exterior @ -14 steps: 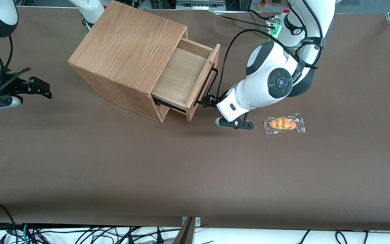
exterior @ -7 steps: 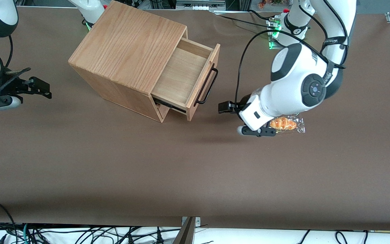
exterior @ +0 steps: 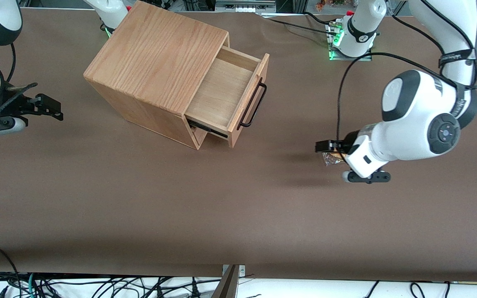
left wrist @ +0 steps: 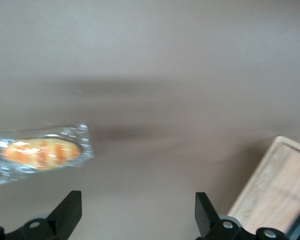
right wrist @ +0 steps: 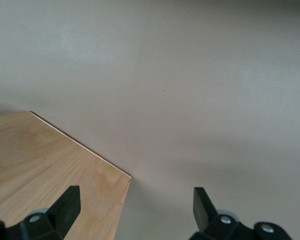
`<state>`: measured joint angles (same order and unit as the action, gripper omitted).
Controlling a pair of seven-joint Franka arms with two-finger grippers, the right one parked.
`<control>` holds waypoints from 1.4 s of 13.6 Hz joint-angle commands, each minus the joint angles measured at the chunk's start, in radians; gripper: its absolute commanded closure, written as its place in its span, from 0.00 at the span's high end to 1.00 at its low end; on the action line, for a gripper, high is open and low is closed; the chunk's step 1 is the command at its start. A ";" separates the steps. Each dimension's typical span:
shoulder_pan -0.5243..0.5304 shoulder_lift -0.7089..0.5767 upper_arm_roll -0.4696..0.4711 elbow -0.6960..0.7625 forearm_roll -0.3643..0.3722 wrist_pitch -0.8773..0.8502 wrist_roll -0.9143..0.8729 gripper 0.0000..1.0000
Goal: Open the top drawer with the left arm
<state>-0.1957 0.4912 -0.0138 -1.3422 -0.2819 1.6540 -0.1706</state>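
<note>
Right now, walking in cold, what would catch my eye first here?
Probably the oak cabinet on the brown table, its top drawer pulled out and showing pale wood inside. Next, the glossy white left arm toward its own end of the table, its open black claw hovering over a wrapped bread roll, well clear of the drawer's black handle.

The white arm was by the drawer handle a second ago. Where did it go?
The gripper let go of the handle and pulled away toward the working arm's end, now open above the wrapped bread. The top drawer stayed open; the cabinet did not move.
</note>
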 commanded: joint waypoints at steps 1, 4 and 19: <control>0.082 -0.006 -0.011 -0.009 0.049 -0.031 0.135 1.00; 0.133 -0.006 -0.011 -0.008 0.113 -0.048 0.189 1.00; 0.234 -0.465 -0.005 -0.319 0.283 0.035 0.370 1.00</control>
<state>0.0453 0.0876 -0.0159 -1.6115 -0.0268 1.6740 0.1851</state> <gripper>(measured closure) 0.000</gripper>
